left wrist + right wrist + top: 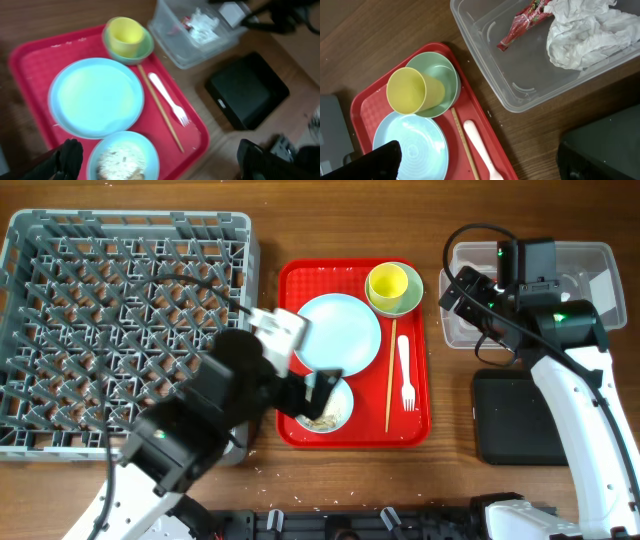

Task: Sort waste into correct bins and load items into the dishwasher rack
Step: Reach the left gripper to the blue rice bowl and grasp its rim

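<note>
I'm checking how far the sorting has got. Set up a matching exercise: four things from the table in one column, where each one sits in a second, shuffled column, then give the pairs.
Things
1. yellow cup
2. snack wrapper
3. rice scraps
4. white fork

Places
A. inside the clear tub, next to the crumpled napkin
B. lying flat on the red tray, beside the chopsticks
C. standing in the light green bowl
D. in the light blue bowl

Pairs: 1-C, 2-A, 3-D, 4-B
</note>
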`<control>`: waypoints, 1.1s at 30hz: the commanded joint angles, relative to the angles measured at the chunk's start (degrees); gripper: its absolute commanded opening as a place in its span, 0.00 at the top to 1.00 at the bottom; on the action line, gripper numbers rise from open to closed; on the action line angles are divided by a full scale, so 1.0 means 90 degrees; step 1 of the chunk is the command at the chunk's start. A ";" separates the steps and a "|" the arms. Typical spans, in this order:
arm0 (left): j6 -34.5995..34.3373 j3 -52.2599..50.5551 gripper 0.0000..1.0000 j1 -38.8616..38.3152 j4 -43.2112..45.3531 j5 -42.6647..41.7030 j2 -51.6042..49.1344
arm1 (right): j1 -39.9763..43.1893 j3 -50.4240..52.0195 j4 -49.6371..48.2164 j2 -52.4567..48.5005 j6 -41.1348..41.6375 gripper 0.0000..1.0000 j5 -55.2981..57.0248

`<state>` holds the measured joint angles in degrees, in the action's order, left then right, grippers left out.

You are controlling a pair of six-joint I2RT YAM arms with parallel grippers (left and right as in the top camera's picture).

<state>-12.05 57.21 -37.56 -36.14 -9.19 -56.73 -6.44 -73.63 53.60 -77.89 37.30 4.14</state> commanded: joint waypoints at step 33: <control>-0.2907 0.0102 0.77 -0.2059 0.0605 0.1838 -0.4605 | -0.0010 -0.0109 -0.0002 0.0083 0.0039 0.00 0.0114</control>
<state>-37.06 57.45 -54.61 -30.61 6.63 -97.30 -6.44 -73.65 53.60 -77.89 37.32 4.14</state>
